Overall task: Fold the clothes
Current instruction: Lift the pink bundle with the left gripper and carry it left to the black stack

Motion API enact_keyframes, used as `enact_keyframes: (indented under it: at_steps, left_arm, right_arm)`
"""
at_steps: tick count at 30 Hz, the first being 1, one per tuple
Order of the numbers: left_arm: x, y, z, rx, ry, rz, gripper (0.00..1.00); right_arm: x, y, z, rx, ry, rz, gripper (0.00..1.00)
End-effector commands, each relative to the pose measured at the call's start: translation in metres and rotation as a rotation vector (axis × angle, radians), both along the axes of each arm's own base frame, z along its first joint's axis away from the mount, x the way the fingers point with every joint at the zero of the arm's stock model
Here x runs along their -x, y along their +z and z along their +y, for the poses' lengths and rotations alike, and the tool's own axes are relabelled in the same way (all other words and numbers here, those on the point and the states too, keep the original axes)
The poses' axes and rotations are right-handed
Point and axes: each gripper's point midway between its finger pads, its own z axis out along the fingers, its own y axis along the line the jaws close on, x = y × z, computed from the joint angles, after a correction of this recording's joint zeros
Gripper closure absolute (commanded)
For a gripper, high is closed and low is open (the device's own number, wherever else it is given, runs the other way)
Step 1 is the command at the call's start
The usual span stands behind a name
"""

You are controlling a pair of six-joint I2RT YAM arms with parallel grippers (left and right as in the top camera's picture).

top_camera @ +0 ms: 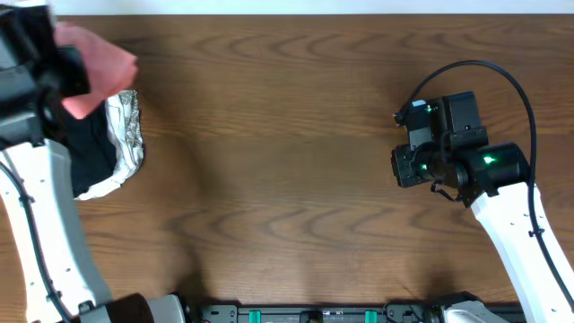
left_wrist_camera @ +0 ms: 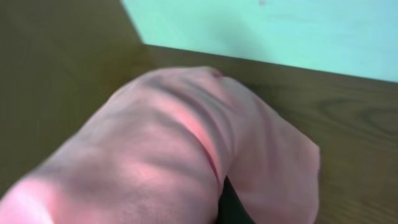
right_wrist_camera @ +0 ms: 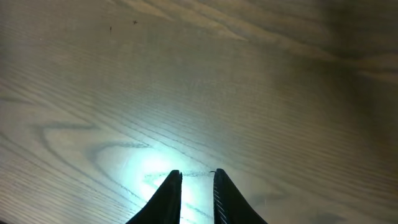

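Salmon-pink fabric, the clothes [top_camera: 97, 74], is bunched above the far-left corner of the bench [top_camera: 296, 179], against the dark head of the left arm [top_camera: 27, 85]. The bundle partly overlaps a black folded garment [top_camera: 94, 148], which lies just beside a silvery-white patterned cloth [top_camera: 127, 135].

In the left wrist view the clothes [left_wrist_camera: 186, 149] fill the lower left and middle of the frame and hide all but a dark fingertip of the left end effector. It grips the fabric and holds it above the bench.

The bench corner and far edge run close behind the bundle, and a pale turquoise surface [left_wrist_camera: 280, 31] lies beyond them.

The right end effector [right_wrist_camera: 198, 180] hangs over bare wood well to the right, far from the clothes. Its fingers [right_wrist_camera: 171, 196] stand nearly together with a narrow slit between them and nothing in it.

The bench surface between the two arms is dark brown wood grain. In the right wrist view a bright glare patch sits on the wood ahead of the fingertips.
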Motion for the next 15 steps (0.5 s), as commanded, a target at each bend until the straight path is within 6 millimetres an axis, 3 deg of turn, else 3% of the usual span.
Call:
enact_keyframes:
  at_steps: [1, 8, 12, 15]
  left_arm:
    - [-0.009, 0.001, 0.024, -0.020, 0.035, -0.019, 0.94]
    - [-0.025, 0.006, 0.068, -0.031, 0.128, -0.121, 0.94]
    - [-0.025, 0.011, 0.094, -0.053, 0.173, -0.163, 0.94]
    - [-0.022, 0.002, 0.113, -0.024, 0.226, -0.170, 0.94]
  right_arm:
    - [0.000, 0.005, -0.003, 0.004, 0.000, -0.016, 0.83]
    - [0.005, 0.002, -0.005, 0.011, 0.000, 0.009, 0.83]
    - [0.007, 0.001, -0.005, 0.012, 0.000, 0.016, 0.83]
    - [0.006, 0.001, -0.005, 0.012, 0.000, 0.015, 0.82]
